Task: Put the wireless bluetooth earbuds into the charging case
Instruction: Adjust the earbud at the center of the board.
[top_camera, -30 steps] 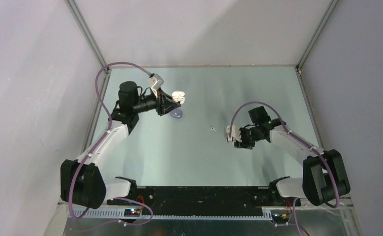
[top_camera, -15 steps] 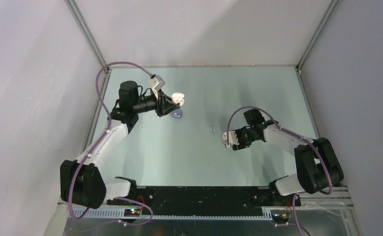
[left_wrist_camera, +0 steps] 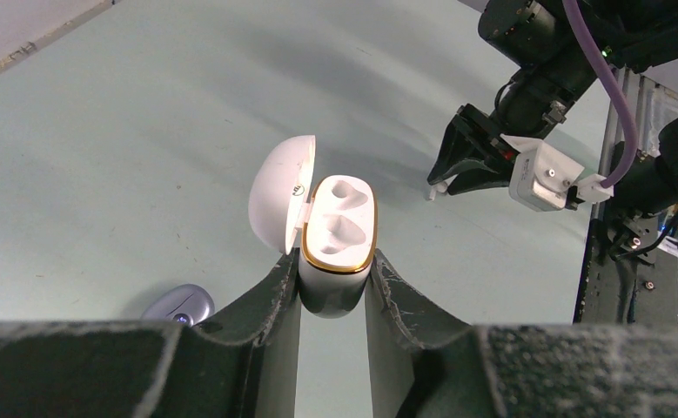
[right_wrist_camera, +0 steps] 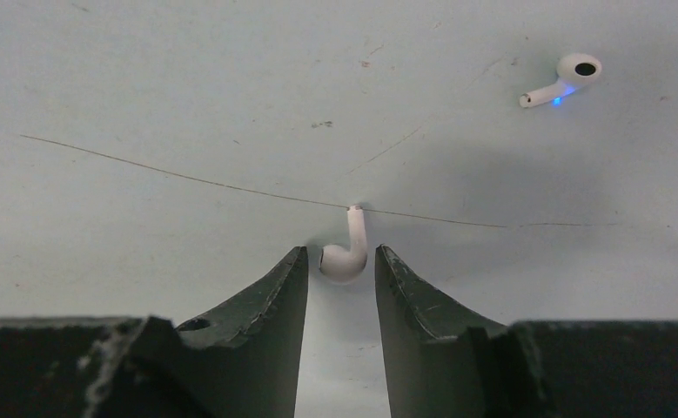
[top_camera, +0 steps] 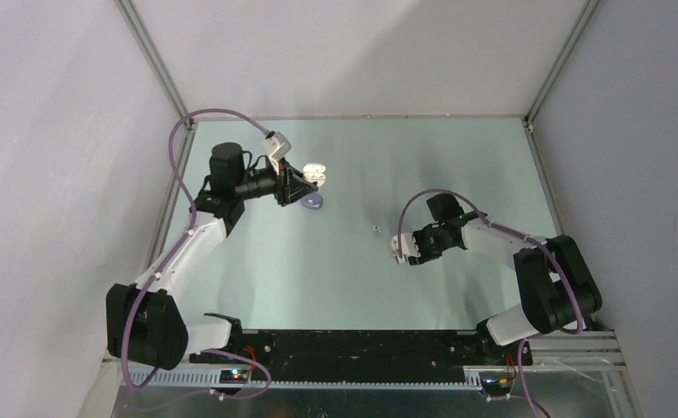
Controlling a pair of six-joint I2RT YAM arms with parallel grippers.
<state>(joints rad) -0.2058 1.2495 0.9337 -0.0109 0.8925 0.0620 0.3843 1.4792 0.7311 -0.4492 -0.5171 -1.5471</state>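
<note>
My left arm (top_camera: 187, 248) and right arm (top_camera: 500, 237) wear white shells between black joints, each with a bulky black shoulder block (top_camera: 148, 326). A purple cable (top_camera: 222, 111) loops to a small white camera box (top_camera: 276, 144) at each wrist. My left pincer (left_wrist_camera: 332, 261) and right pincer (right_wrist_camera: 342, 252) have dark, wedge-shaped fingers (left_wrist_camera: 270, 305), scuffed pale along their edges.

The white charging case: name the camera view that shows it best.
Left wrist view: the charging case sits central, lid open, both sockets empty, gripped by the left claw. The top view shows only a small white shape. The right wrist view misses it.
</note>
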